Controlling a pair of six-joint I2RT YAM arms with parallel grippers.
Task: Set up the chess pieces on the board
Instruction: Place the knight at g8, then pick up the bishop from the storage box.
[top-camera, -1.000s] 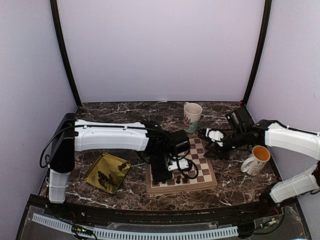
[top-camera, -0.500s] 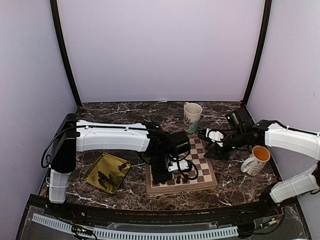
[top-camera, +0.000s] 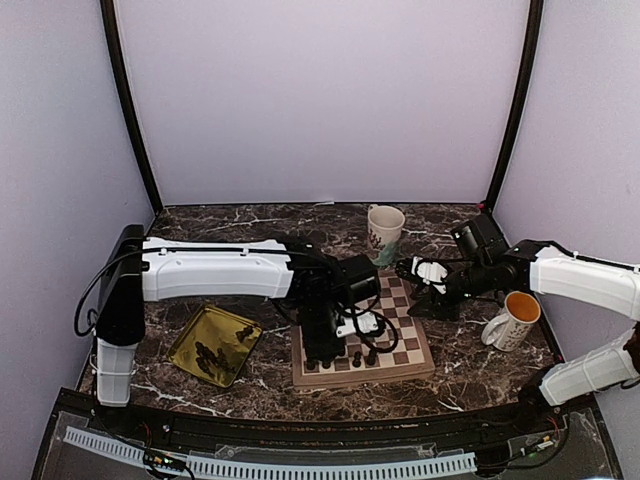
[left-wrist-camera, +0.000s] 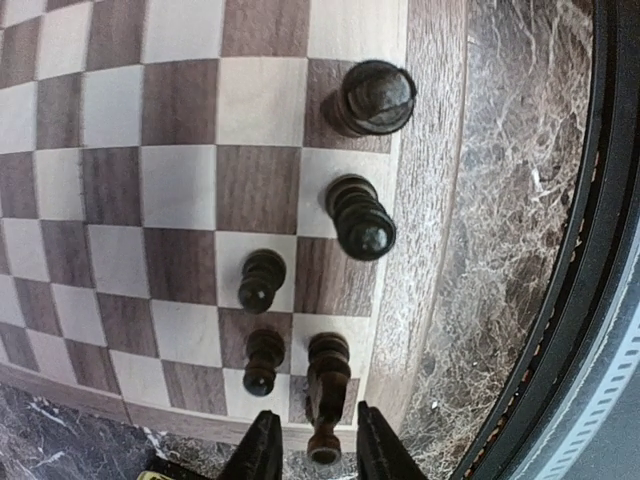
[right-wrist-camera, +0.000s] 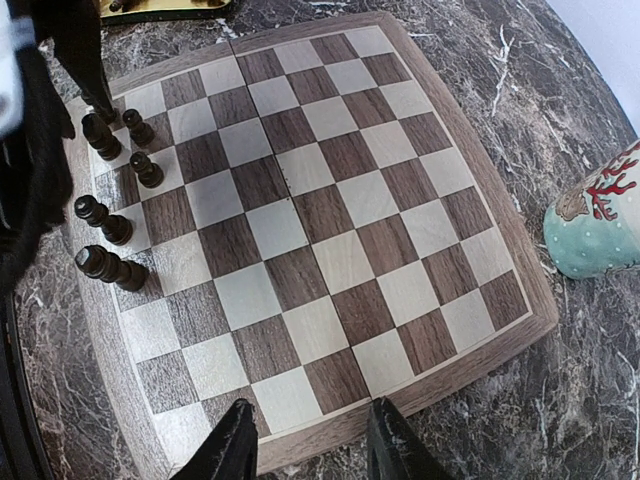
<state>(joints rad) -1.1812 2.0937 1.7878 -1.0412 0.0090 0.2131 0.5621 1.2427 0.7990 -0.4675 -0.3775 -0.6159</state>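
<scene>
The left fingers (left-wrist-camera: 262, 450) stand narrowly apart, one on each side of the head of a tall piece (left-wrist-camera: 326, 385) on a corner square of the board (left-wrist-camera: 180, 180), with a sliver of gap on each side. The right fingers (right-wrist-camera: 232, 445) are partly open over the board's far edge with nothing between them. The gold tray (top-camera: 205, 325) on the table (top-camera: 270, 225) holds several loose dark pieces. Two mugs stand nearby, one (top-camera: 385, 230) with a red coral pattern and one (top-camera: 515, 318) orange inside; their contents cannot be seen. Six chess pieces (right-wrist-camera: 112, 268) stand upright in two short rows by the board's near rim.
</scene>
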